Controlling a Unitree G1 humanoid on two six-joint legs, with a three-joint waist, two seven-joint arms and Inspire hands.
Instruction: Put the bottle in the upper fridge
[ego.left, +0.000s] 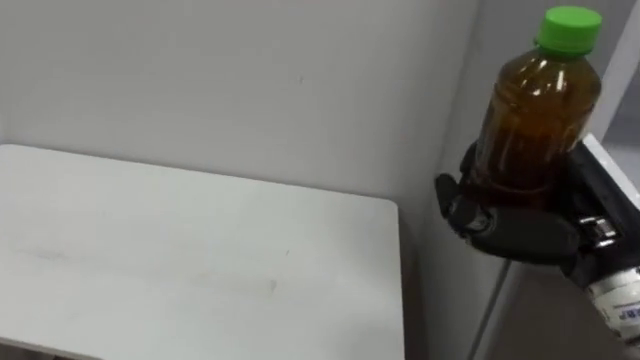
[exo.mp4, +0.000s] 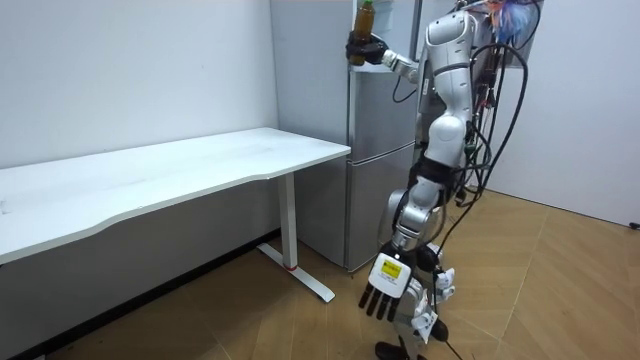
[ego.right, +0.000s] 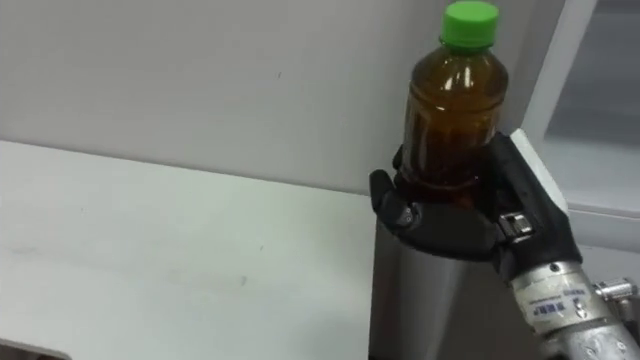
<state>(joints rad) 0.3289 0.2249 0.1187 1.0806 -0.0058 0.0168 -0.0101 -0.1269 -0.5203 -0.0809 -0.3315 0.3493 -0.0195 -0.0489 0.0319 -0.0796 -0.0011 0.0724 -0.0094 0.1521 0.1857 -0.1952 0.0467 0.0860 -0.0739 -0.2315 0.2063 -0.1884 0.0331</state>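
The right hand (ego.right: 450, 228) is sitting closest to the camera, its dark fingers curling round the lower body of the bottle (ego.right: 450, 110) and clamping it firmly. The bottle is standing upright in that grasp, its long axis running straight up from the palm, with the brown liquid and the green cap (ego.right: 469, 22) rising clear above the fingers. Beyond the hand and to its right, the fridge (exo.mp4: 375, 200) is standing very near, and the hand is holding the bottle up at the level of the upper door (exo.mp4: 378, 110), just off the cabinet's near corner. That door is looking open from the right eye view, so the bottle is probably ready to go in. The left hand (exo.mp4: 383, 297) is hanging far below with fingers loosely straight. The white table (ego.left: 200, 250) is lying below and to the left of the holding hand.
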